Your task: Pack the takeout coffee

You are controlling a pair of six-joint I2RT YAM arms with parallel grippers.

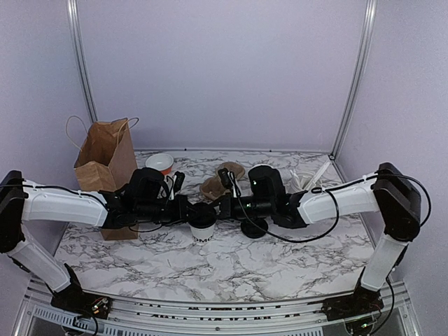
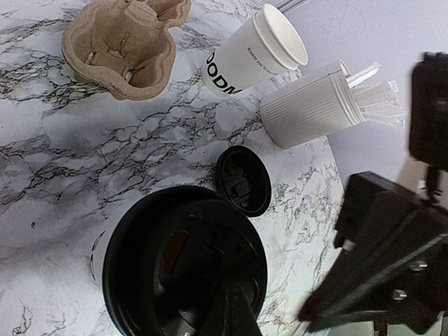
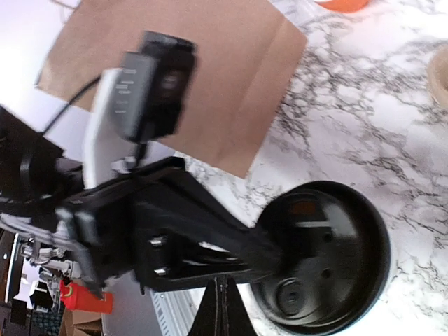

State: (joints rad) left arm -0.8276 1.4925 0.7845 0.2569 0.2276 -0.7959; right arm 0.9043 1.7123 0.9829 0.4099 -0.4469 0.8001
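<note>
A: Where's the coffee?
B: The cup [image 1: 203,234] stands on the bench [image 1: 294,266], black lid [image 1: 203,215] on top, between my left claw [image 1: 186,208] and right claw [image 1: 223,206].
A: Holding anything?
B: No. Both are clenched and empty, tips at the lid's rim.
A: The risk?
B: Pushing unevenly could cock the lid or topple the cup, I reckon.

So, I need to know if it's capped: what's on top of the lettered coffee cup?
A round black lid covers the cup, with the shut left hand and right hand at its edges. The lid hides whatever is inside.
</note>
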